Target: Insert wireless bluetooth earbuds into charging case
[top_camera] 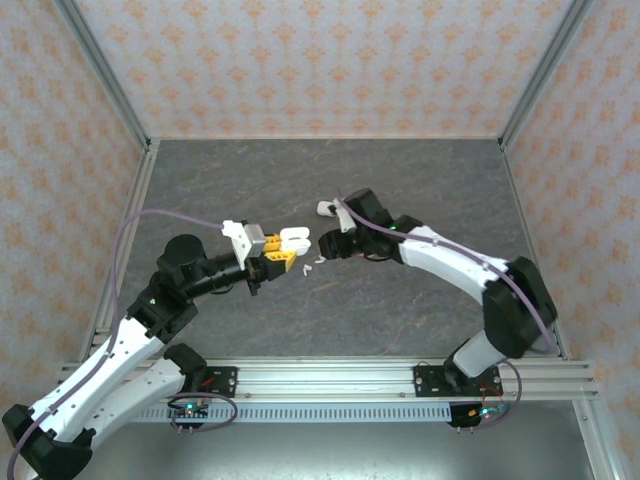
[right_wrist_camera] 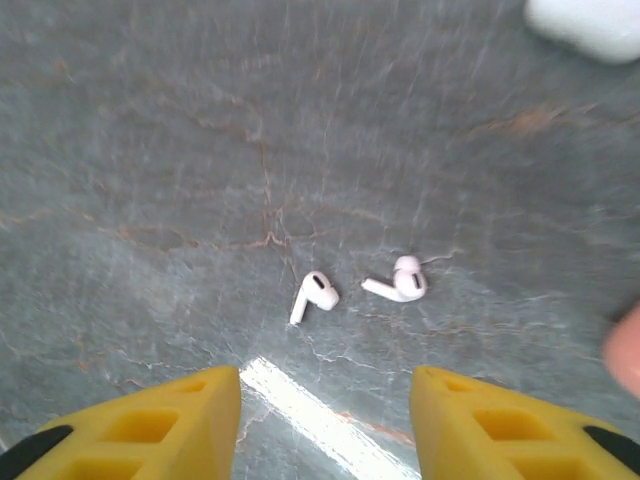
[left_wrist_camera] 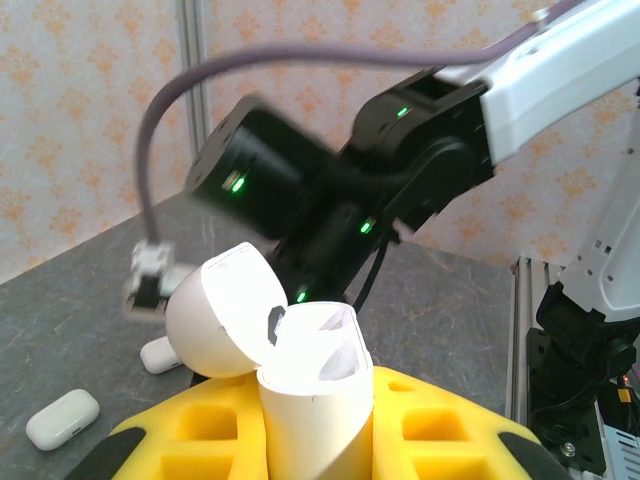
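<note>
At the left of the top view, the left gripper (top_camera: 287, 255) reaches in toward the middle of the grey stone-patterned table (top_camera: 400, 320). Its yellow fingers (left_wrist_camera: 200, 430) are clenched on the open charging case (left_wrist_camera: 315, 400). The left wrist view shows this case standing upright between the fingers, with its rounded lid (left_wrist_camera: 225, 310) flipped back to the left and the mouth of the case bare. Down on the table at the far left of that view lies a closed white case (left_wrist_camera: 62, 418), well apart from the held one. Just right of the held case in the top view, two white earbuds lie loose on the table. The right wrist view shows the left earbud (right_wrist_camera: 315, 293) and the right earbud (right_wrist_camera: 400, 282) near each other but apart, each lying on its side. The right gripper (right_wrist_camera: 325, 378) hovers over them, released, its two yellow fingers (right_wrist_camera: 150, 430) spread wide with only bare table between them. At the right edge of that view is a salmon-pink blur (right_wrist_camera: 625, 350), too smeared to identify, and a blurred white case (right_wrist_camera: 590, 25) sits in the top right corner.
</note>
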Motion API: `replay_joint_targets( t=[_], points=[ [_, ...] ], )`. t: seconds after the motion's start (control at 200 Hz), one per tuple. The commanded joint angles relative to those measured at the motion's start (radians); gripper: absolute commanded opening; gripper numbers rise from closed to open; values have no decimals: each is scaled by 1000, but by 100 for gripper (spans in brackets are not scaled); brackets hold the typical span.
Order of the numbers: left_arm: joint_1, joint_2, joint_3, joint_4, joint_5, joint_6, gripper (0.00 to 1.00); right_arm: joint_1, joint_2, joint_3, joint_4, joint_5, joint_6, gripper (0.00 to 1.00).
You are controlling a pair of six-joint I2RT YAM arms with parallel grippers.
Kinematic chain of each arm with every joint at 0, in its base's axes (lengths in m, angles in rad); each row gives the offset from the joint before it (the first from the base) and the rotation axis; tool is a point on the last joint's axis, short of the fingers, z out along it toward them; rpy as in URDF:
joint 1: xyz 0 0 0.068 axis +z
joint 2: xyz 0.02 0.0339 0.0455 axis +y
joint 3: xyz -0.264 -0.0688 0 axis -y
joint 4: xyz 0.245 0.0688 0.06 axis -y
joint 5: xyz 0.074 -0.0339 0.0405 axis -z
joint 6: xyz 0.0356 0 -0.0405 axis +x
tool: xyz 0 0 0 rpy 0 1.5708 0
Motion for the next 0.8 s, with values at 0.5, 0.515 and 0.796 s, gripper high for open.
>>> replay_joint_targets(
  t=[0.5, 0.515, 0.796],
  points=[
    [-9, -7, -8, -10, -28, 17, 0, 104, 469, 364, -114, 69, -68, 42],
    [-9, -7, -9, -9, -29, 16, 0, 104, 473, 366, -116, 67, -70, 42],
    [-9, 6, -12, -2, -34, 16, 0, 107, 485, 351, -180, 43, -100, 38]
  ],
)
